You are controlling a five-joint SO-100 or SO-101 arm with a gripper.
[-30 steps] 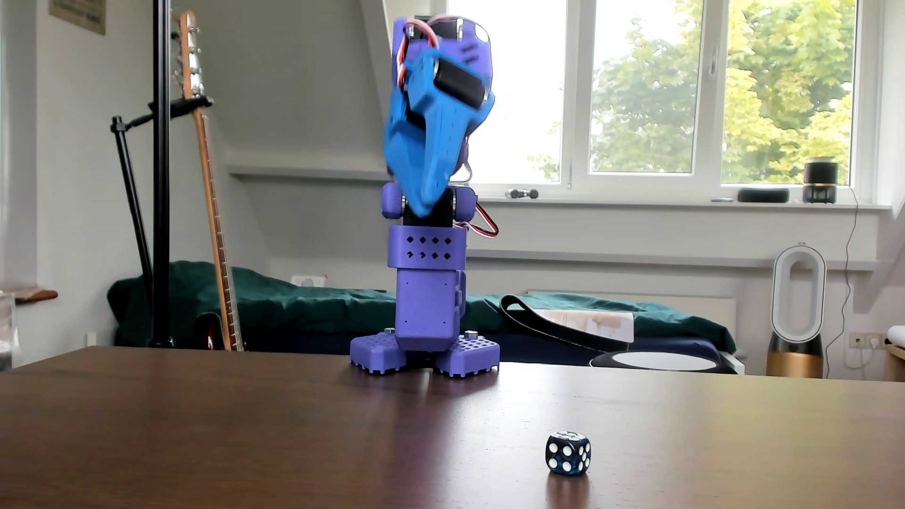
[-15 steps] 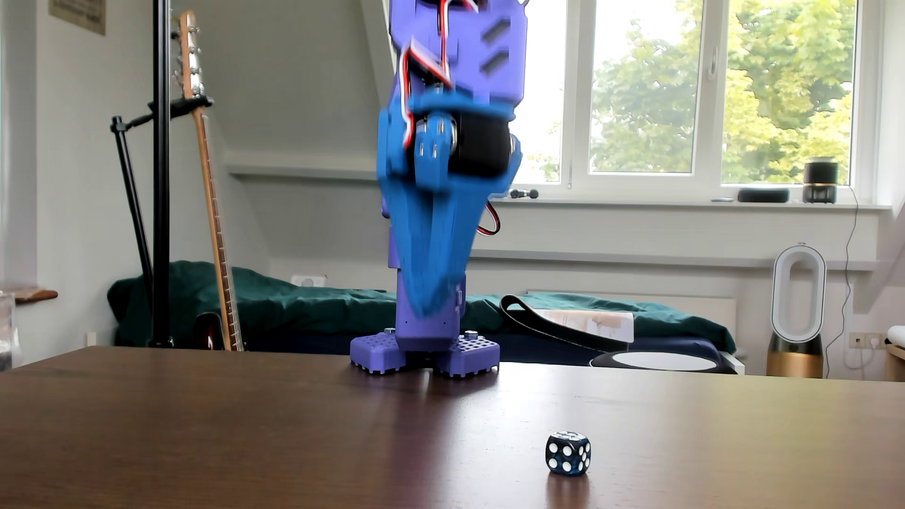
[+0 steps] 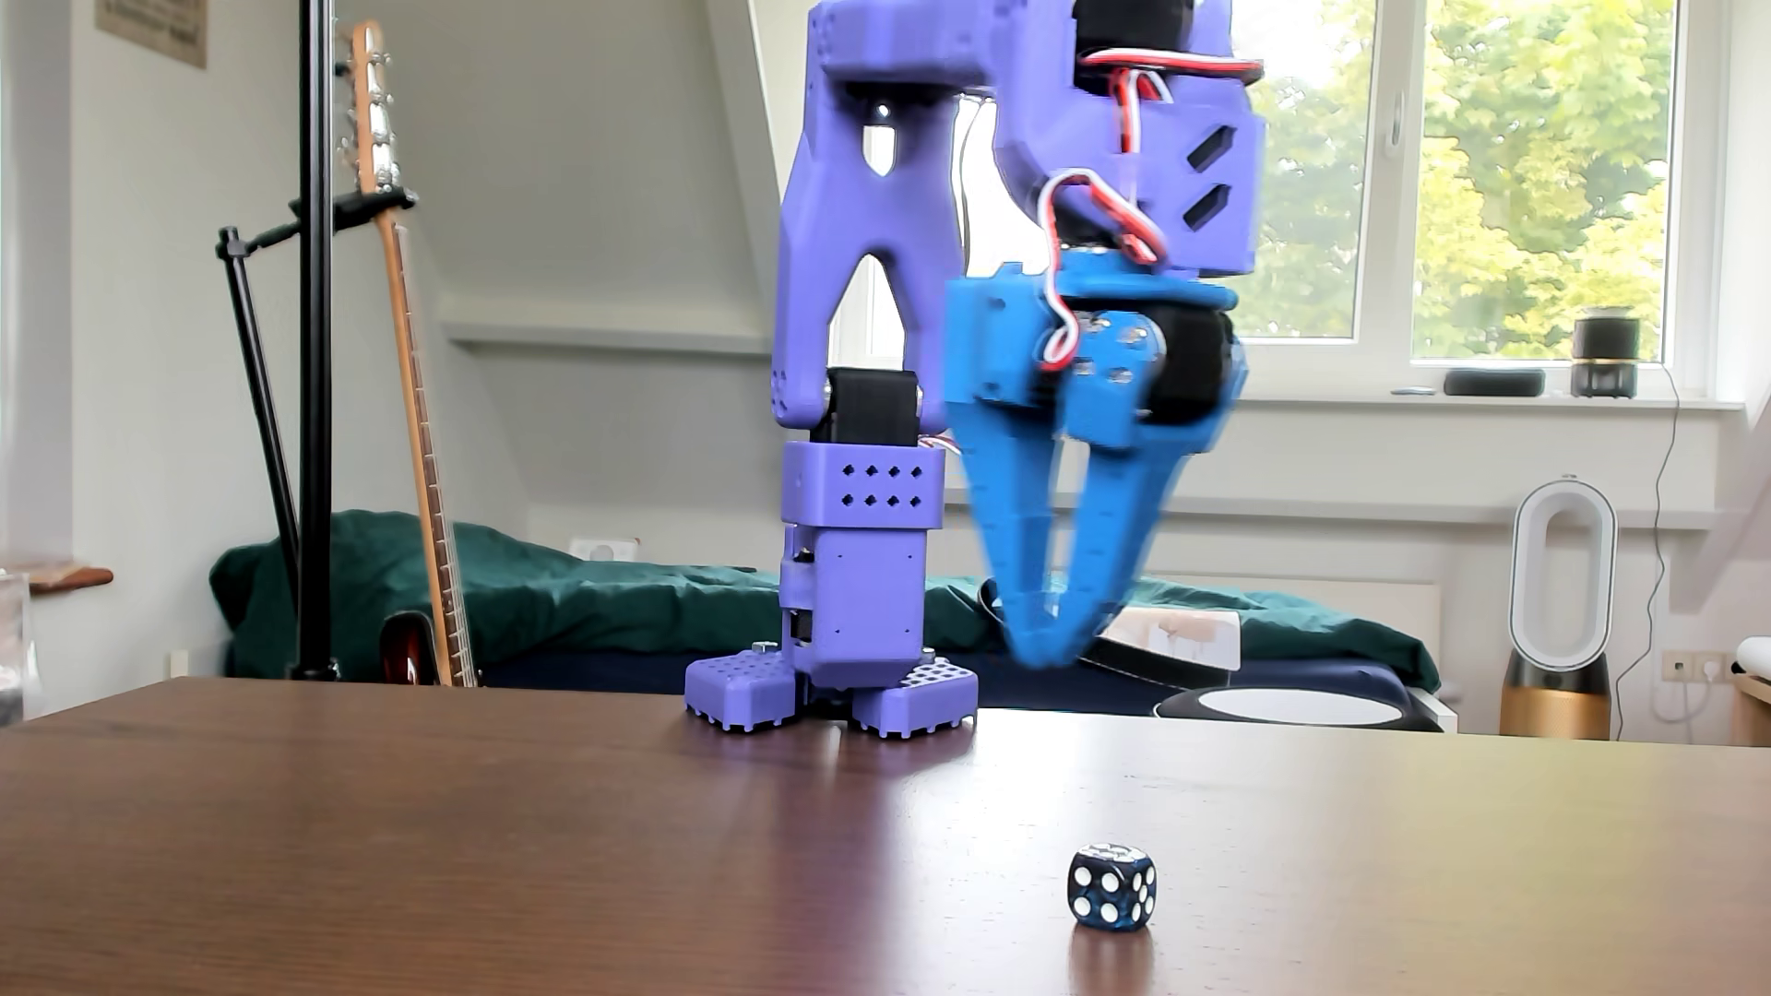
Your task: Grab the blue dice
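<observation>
The blue dice [image 3: 1112, 888] is a small dark-blue cube with white pips. It rests on the brown table [image 3: 479, 824] near the front, right of centre. My bright-blue gripper [image 3: 1047, 653] hangs in the air, pointing down, well above the dice and slightly to its left. The gripper is blurred by motion. Its two fingertips meet at the bottom with a narrow slit higher up, and nothing is held between them.
The purple arm base [image 3: 832, 691] is fixed at the table's far edge, behind and left of the dice. Beyond the table stand a guitar [image 3: 412, 383], a black stand pole [image 3: 314, 335], a bed and a window.
The arm has unfolded and swung to the right and forward. The gripper now sits lower and closer to the spot above the dice. The dice has not moved.
</observation>
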